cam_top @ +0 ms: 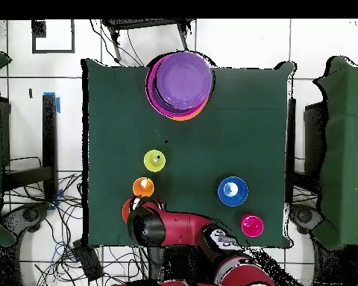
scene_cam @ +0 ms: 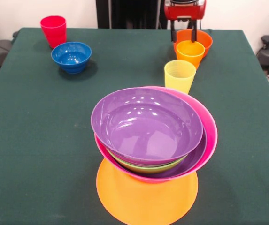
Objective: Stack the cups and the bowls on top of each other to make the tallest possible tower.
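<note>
Gripper (scene_cam: 187, 32) above orange-yellow cup (scene_cam: 190, 53); bowl tower (scene_cam: 153, 140) far from it.

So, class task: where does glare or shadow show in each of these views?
Front view: white ceiling-light glints on the top purple bowl, and a soft shadow beside the blue bowl. Overhead view: a small glint in the blue bowl; shadows hardly visible.

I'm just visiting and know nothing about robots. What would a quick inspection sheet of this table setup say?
Surface: dark green cloth covers the table.
Job's things: tower has purple, green, purple and pink bowls on a wide orange base; blue bowl, red cup, yellow cup and orange-yellow cup stand apart; red-orange bowl sits behind the orange-yellow cup.
Clutter: nothing seen.
Grippers: gripper is open, over the red-orange bowl.
Cables: cables lie tangled on the floor.
Surroundings: white tiled floor.
</note>
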`<state>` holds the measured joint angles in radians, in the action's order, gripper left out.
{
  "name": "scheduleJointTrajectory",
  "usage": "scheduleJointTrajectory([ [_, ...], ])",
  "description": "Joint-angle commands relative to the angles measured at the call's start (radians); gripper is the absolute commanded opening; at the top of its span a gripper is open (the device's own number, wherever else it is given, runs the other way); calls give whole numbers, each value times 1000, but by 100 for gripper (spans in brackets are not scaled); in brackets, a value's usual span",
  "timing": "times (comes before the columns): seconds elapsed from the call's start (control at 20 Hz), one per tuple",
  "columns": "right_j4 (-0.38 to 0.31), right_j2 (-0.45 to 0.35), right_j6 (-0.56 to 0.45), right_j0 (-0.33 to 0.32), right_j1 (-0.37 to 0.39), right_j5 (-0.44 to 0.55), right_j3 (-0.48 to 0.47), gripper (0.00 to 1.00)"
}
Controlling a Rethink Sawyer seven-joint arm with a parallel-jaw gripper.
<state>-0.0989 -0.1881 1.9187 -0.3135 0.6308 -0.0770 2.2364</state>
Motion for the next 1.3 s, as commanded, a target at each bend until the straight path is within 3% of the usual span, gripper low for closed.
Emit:
scheduleJointTrajectory([
  [0.05, 59, -28, 180, 29, 19, -13, -83, 100],
  [0.65, 69, -34, 167, 21, 38, 26, -95, 100],
  [1.3, 55, -42, 139, 0, -18, 25, -174, 100],
])
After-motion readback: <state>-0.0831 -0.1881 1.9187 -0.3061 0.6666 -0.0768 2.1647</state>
